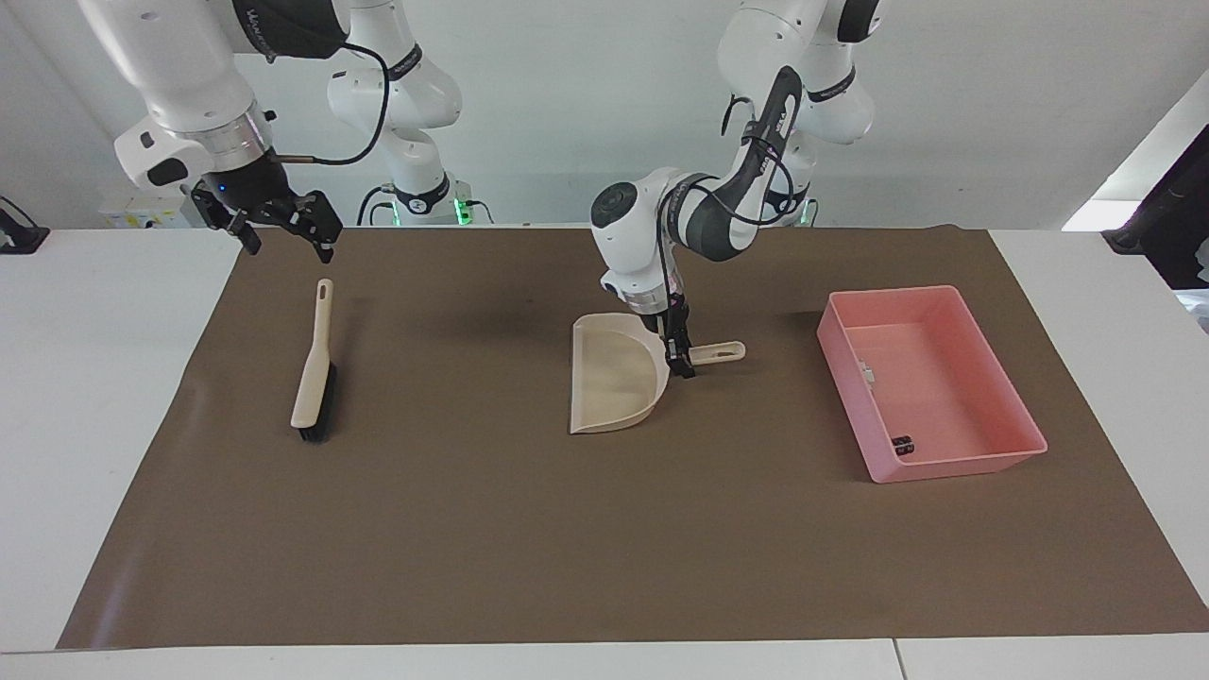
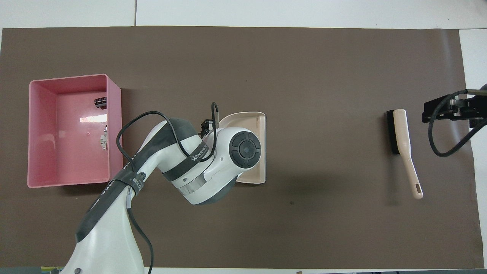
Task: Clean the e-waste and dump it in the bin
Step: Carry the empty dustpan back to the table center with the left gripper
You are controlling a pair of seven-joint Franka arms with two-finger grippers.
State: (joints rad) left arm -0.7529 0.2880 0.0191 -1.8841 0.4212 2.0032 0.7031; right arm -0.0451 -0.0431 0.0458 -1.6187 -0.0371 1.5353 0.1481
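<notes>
The shallow rectangular pink plastic bin [image 1: 930, 382] stood on the brown mat [image 1: 529, 529] toward the left arm's end of the table and held both e-waste pieces: the tiny white piece [image 1: 866, 372] against its wall nearer the dustpan, and the small dark block [image 1: 904, 446] in the corner farther from the robots. The left gripper [image 1: 679, 361] was opening at the handle of the beige plastic dustpan [image 1: 609, 382], whose pan rested on the mat mid-table and looked empty. The right gripper [image 1: 283, 219] hung with fingers spread above the head end of the beige black-bristled brush [image 1: 314, 368].
</notes>
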